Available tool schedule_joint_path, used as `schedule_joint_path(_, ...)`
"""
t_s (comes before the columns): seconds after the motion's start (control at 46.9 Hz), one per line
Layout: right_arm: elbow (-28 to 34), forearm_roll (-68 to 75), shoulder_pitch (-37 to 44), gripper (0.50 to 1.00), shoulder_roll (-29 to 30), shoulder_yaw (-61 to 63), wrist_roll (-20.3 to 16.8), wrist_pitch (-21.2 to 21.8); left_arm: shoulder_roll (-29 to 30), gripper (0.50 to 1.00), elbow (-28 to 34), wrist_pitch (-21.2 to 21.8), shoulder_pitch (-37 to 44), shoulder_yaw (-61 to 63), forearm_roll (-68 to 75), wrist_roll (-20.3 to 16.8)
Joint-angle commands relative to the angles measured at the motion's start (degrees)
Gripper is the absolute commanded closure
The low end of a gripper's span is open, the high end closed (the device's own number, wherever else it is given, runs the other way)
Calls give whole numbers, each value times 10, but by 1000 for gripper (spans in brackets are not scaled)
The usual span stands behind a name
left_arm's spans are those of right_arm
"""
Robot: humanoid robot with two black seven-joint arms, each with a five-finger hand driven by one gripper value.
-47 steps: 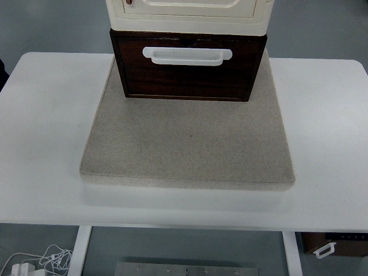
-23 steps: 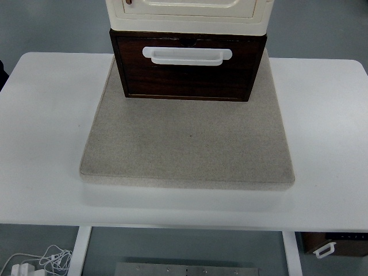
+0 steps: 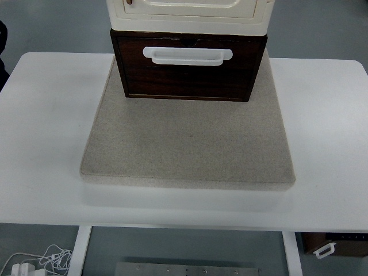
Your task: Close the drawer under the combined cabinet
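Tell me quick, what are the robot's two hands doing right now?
Left hand: not in view, so its state cannot be told.
Right hand: not in view either.
Nothing touches the drawer.

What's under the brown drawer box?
The brown drawer sits on a beige stone-like slab, which lies on the white table. The part of the slab directly beneath the drawer is covered, so anything there cannot be seen.

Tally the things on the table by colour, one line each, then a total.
Cream: 1, the cabinet
Dark brown: 1, the drawer with a white handle
Beige: 1, the mat
Total: 3
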Motion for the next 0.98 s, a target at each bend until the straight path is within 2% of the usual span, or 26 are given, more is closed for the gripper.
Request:
schedule_joint_path(0.0,0,0,0,548,0,-2,0,0,-11,500,1,0,18,0,0,1)
schedule_joint_path(0.256,0,0,-1,548,0,-2,2,1,-19,500,3,-16,79,-3,-35,0)
schedule_joint_path(0.469,0,1,-2,548,0,4,2,1,-31,500,2,-65,86,-3,-101,-3)
schedule_joint_path(0.832,0,1,-1,548,0,4,2,1,-96,500,1,-69,81,-5,-103,-12)
schedule_joint_path(0.959,0,2,-1,548,0,4,1,1,-102,500,1,-69,80,-3,-103,-19)
